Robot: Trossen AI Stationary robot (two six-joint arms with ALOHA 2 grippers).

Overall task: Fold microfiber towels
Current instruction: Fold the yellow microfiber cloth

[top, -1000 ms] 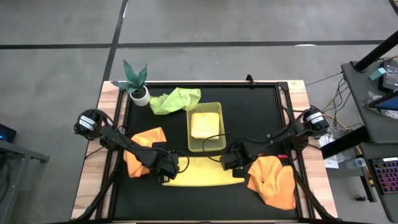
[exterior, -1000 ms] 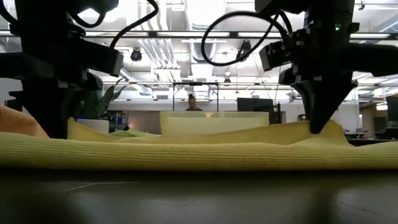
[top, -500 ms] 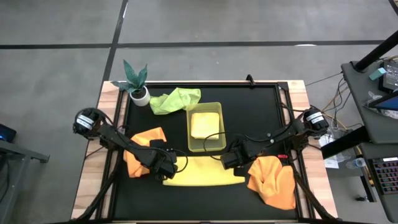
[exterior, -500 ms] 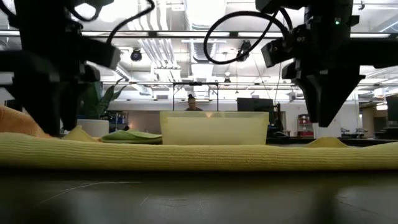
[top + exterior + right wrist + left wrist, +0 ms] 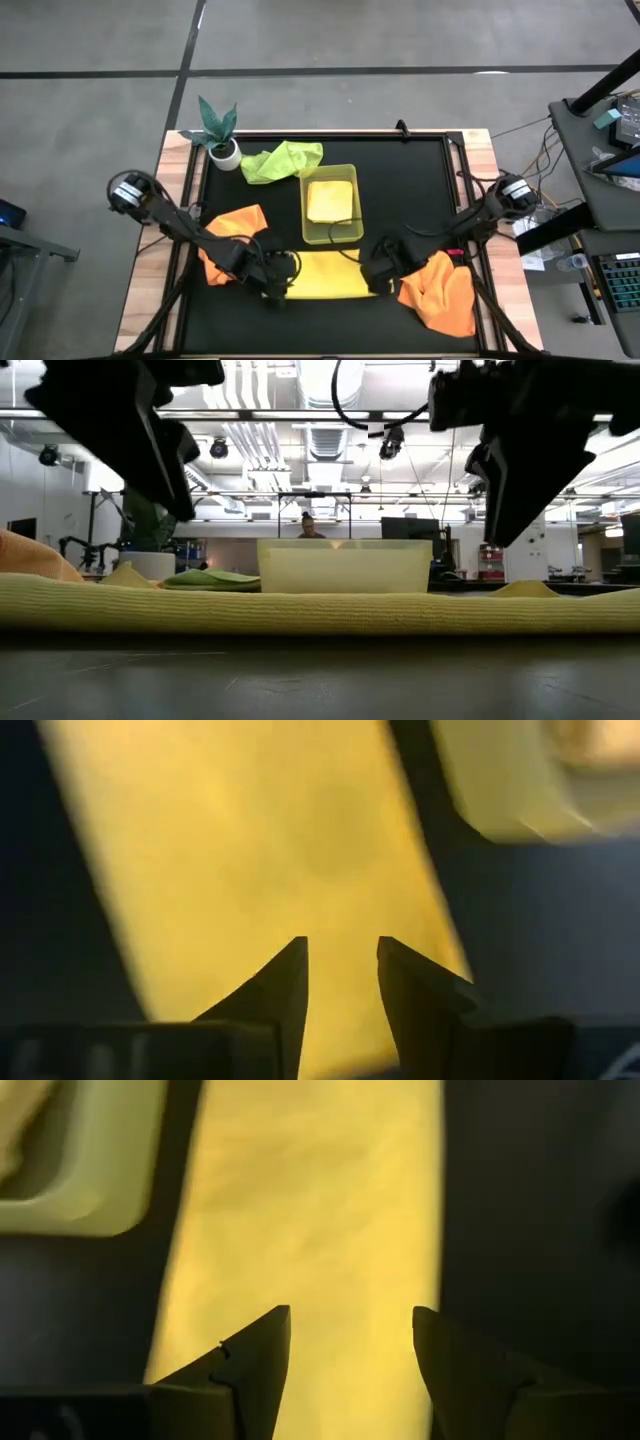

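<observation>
A pale yellow microfiber towel [image 5: 325,276] lies flat on the black mat as a long folded strip, also seen in the low view [image 5: 320,610]. My left gripper [image 5: 350,1320] hovers open above the strip's left end [image 5: 275,287]. My right gripper [image 5: 342,948] hovers open above its right end [image 5: 382,272]. Neither touches the cloth. An orange towel [image 5: 232,238] lies crumpled at the left, another orange one [image 5: 440,292] at the right. A light green towel [image 5: 284,160] lies bunched at the back. A folded pale yellow towel [image 5: 331,200] rests inside the tray [image 5: 330,236].
The yellow-green plastic tray stands just beyond the strip, mid-table. A small potted plant [image 5: 219,138] stands at the far left corner. The wooden table edge [image 5: 160,230] frames the black mat. A person shows far off in the room [image 5: 308,526].
Both grippers have opened and let go of the yellow towel's raised corners, which have sunk but still stand up as small peaks at both ends. Both have then risen clear of the cloth and drawn toward the table's near edge, tipping less steeply downward.
</observation>
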